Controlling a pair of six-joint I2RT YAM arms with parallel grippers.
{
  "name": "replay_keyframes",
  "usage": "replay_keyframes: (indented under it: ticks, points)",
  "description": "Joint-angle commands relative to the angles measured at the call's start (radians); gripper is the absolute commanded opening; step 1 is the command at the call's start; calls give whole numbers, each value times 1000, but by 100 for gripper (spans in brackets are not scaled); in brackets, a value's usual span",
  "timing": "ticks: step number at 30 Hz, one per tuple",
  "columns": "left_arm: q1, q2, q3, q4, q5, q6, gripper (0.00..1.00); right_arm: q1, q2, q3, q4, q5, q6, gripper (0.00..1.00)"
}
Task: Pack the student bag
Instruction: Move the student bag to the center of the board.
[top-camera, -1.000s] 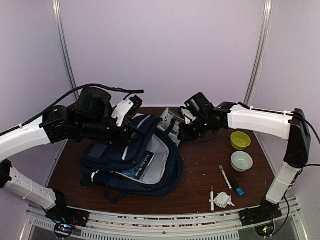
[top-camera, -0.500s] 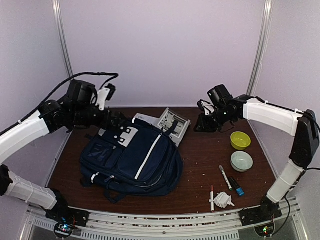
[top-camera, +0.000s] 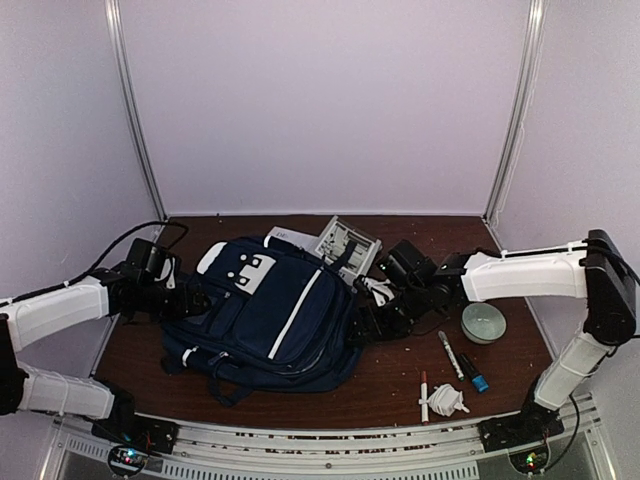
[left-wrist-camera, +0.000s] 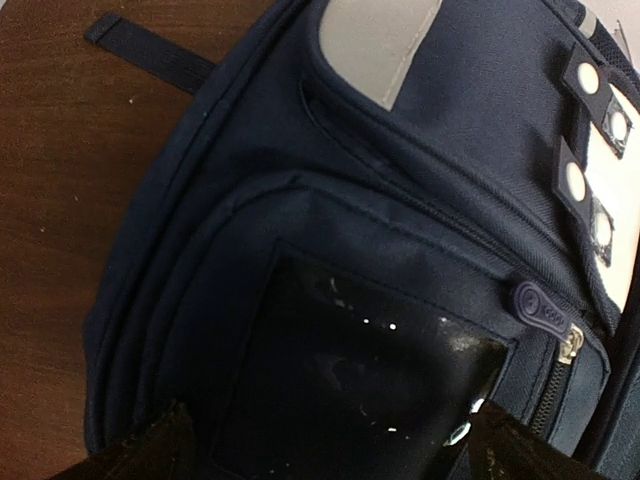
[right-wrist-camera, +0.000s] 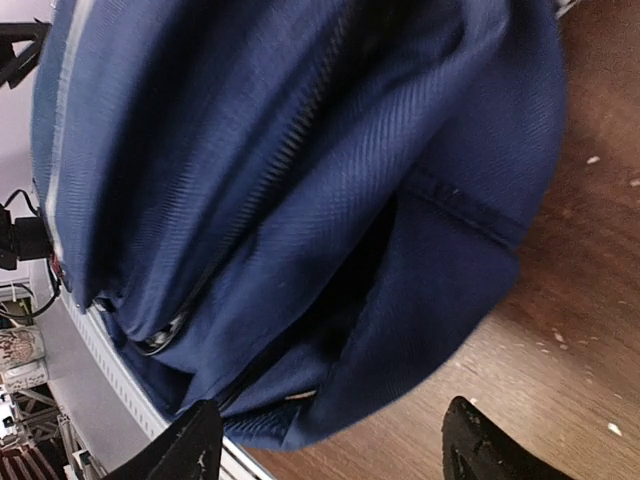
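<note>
Brown bench (top-camera: 400, 380) holds the closed student bag (top-camera: 270, 310); pens (top-camera: 450, 353) at lower right lie unpacked. Left pincer (left-wrist-camera: 330, 440) and right pincer (right-wrist-camera: 330, 425) gape wide, empty.

The student bag (left-wrist-camera: 400, 180) filled nearly the whole view, lying on the brown table (left-wrist-camera: 70, 200). The fingertips of the left gripper (left-wrist-camera: 330, 450) stood wide apart at the bag's front pocket (left-wrist-camera: 370, 370).

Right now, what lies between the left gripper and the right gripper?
The student bag: in the top view the left gripper sits at one side of it and the right gripper at the other.
</note>
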Motion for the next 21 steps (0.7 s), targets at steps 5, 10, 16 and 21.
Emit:
replay_keyframes:
  ticks: [5,10,16,21]
  points:
    - [-4,-80,-153,149,143,-69,80,18,67,-15,186,-62,87,48]
    - [-18,-174,-223,135,133,-104,69,4,104,36,151,-70,51,11]
    - [-126,-210,-197,116,92,-98,70,-91,40,87,67,-31,-11,0]
    - [-144,-184,-56,-8,45,-39,88,-197,-18,103,-42,25,-106,0]
